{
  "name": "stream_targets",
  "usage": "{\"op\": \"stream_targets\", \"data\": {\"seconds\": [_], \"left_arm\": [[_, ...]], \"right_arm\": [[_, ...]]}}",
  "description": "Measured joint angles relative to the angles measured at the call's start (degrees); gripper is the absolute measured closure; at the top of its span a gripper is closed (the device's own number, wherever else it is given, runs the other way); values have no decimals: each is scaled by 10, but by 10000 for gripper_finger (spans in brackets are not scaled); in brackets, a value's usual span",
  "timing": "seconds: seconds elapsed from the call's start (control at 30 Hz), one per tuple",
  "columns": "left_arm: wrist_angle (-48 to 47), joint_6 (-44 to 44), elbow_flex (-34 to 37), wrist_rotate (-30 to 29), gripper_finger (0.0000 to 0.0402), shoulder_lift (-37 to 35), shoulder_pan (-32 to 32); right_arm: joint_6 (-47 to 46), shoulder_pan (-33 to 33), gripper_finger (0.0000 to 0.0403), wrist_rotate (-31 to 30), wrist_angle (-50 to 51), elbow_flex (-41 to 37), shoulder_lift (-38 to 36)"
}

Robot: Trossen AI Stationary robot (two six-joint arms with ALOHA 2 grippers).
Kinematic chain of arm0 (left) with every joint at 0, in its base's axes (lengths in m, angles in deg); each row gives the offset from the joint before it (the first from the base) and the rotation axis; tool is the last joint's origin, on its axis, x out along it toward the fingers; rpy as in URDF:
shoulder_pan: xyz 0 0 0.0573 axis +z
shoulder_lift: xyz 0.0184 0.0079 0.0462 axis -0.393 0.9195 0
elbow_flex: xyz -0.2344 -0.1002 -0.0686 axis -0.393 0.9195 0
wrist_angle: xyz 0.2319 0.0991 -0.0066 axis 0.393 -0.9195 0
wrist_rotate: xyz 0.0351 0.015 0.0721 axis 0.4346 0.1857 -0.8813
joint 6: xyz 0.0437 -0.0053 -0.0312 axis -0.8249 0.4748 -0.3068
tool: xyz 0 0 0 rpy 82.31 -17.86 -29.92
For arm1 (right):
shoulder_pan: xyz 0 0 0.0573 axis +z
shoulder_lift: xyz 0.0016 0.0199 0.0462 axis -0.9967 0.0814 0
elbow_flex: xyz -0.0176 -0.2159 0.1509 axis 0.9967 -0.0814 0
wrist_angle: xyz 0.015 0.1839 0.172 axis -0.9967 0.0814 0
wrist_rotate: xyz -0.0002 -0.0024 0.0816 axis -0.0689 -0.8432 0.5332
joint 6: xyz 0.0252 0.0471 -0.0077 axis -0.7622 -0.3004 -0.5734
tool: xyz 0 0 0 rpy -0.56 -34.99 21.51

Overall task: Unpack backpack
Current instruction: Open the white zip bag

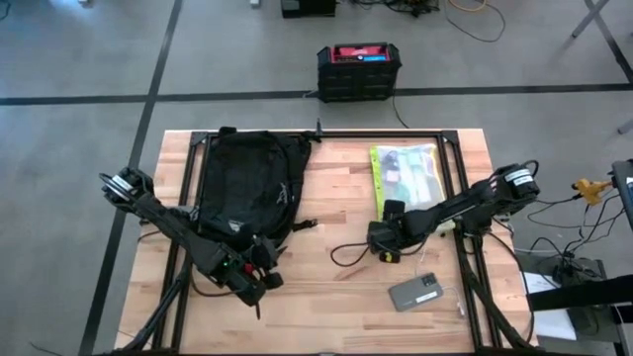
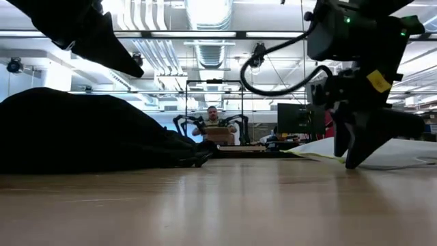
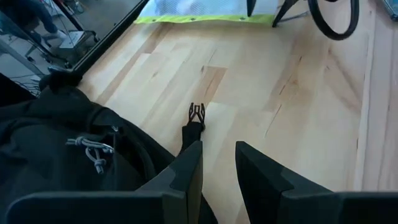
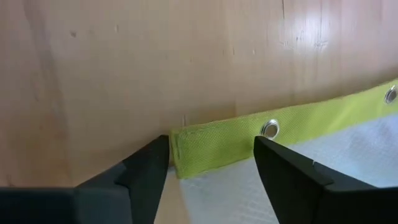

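The right end effector [image 4: 211,158] hangs just above the pale wooden tabletop [image 4: 124,62] with its two dark fingers spread wide, straddling the corner of a flat clear pouch with a lime-green fabric border and metal eyelets [image 4: 217,143]; nothing is gripped. Only the right wrist view shows that corner and its eyelet close up. The high view shows the whole pouch [image 1: 406,178] lying beyond the right end effector [image 1: 390,214], with a grey flat phone-like slab [image 1: 416,292] nearer the front edge.

The left end effector [image 3: 217,165] has its fingers a narrow gap apart and empty, pointing across bare wood beside the large soft black fabric backpack [image 3: 62,143]. The left wrist view alone shows a grey cord zip pull [image 3: 90,149] and a black strap buckle [image 3: 196,115] lying on the wood. From above, the backpack [image 1: 242,183] lies flat on the left half of the tabletop, the left end effector [image 1: 259,272] at its near end. The low view adds a seated person [image 2: 214,123] far behind.
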Motion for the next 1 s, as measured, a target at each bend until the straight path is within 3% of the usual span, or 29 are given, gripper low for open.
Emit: {"op": "stream_targets", "data": {"seconds": [0.1, 0.2, 0.43, 0.7, 0.87, 1.0], "left_arm": [[1, 1, 0, 0, 322, 0, 0], [2, 3, 0, 0, 322, 0, 0], [48, -23, 1, -5, 322, 19, 0], [193, -182, 1, -22, 322, 64, 4], [205, -229, 1, -64, 314, 59, 14], [244, -278, 1, -52, 292, 58, 26]], "right_arm": [[5, -15, 171, -19, 0, 1, 16], [5, -32, 199, -27, -1, 1, 19], [16, -59, 383, -33, 13, 5, 3], [58, -42, 397, -69, 80, 144, -34], [112, -1, 400, -7, 57, 265, -34], [138, 42, 401, 45, 20, 327, -32]]}}
